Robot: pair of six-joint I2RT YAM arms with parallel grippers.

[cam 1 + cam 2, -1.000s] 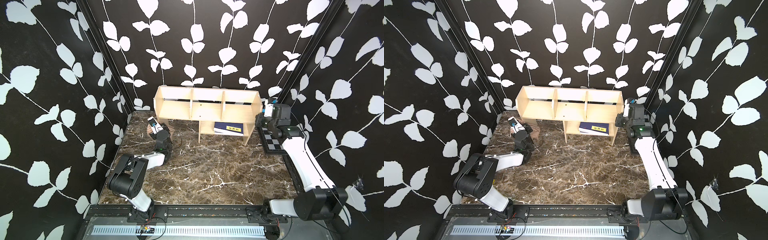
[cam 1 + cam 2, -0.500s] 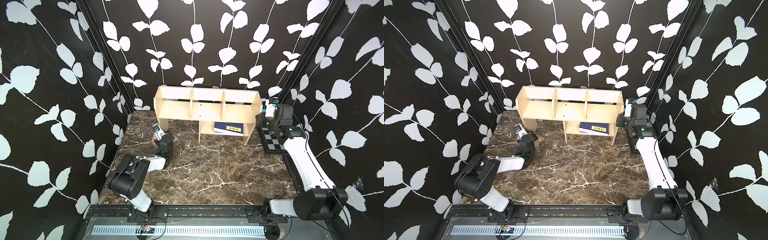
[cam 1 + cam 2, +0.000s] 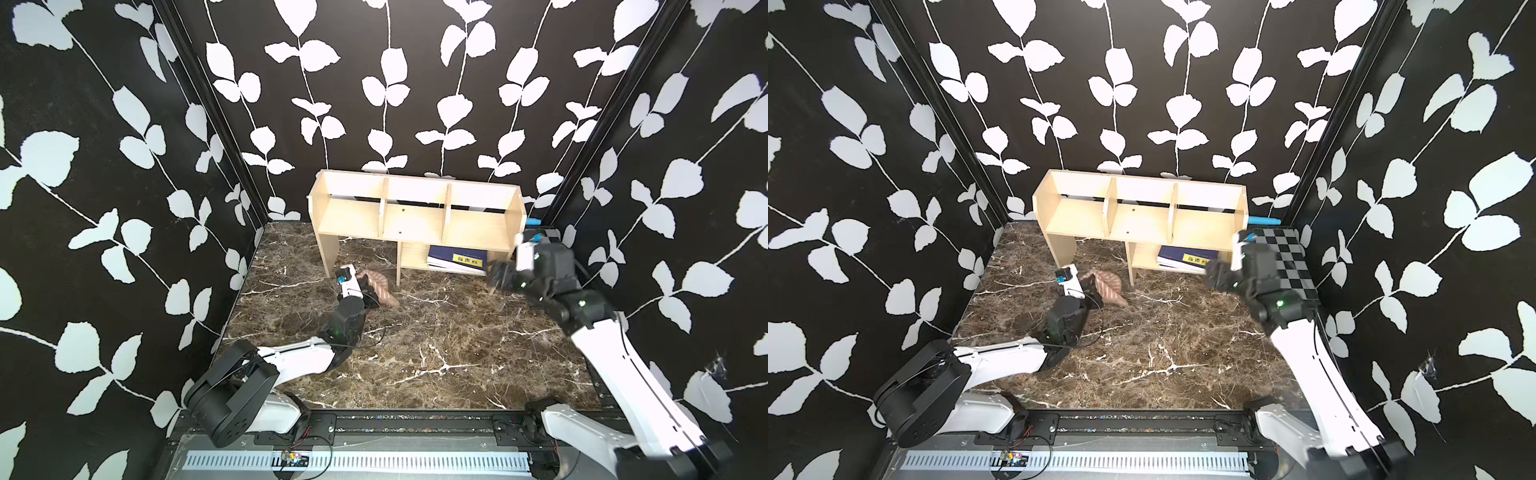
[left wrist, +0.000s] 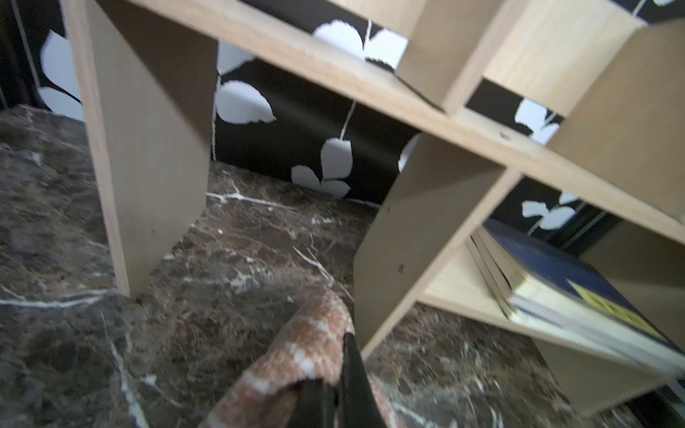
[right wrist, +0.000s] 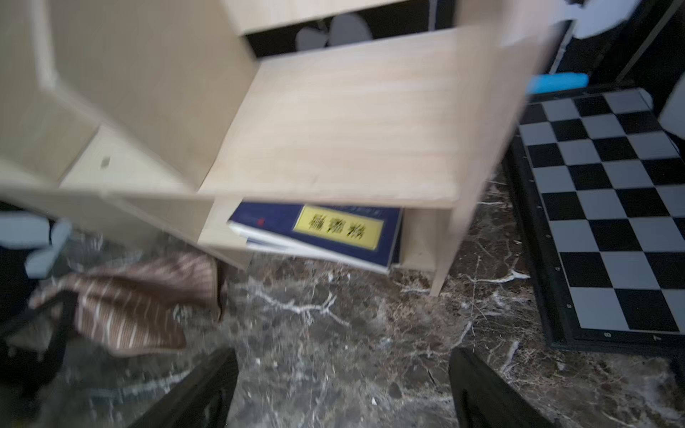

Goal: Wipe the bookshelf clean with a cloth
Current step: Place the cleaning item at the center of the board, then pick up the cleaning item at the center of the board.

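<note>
A wide, low, light-wood bookshelf (image 3: 413,226) with three upper compartments is seen in both top views, set along the far edge of the brown marble-patterned surface (image 3: 415,345). A dark blue book (image 3: 457,259) with a yellow label is laid flat on the small lower shelf, on top of paler volumes. The soft pinkish-brown cloth (image 3: 380,286) with thin cream stripes is held in the air just in front of the bookshelf (image 3: 1142,220), near the far edge and left of the middle. There it hangs beside the upright panel that bounds the lower shelf. In the left wrist view the cloth (image 4: 307,352) is shown pinched at one end by the left gripper (image 4: 333,389), whose black fingers (image 4: 356,370) are pressed together on it. The rest of the cloth (image 5: 137,307) is bunched and hangs above the marble, though the blur leaves contact with the panel unsettled. The right gripper (image 5: 343,389) is held above the surface towards the right edge, in front of the shelf's right leg. Its jaws are spread wide, and only marble is seen between them. A black-and-grey chequered board (image 3: 1287,262) is laid along the right edge by the far right corner, just beside the shelf. A light blue object (image 3: 1264,220) is seen at its far end.
</note>
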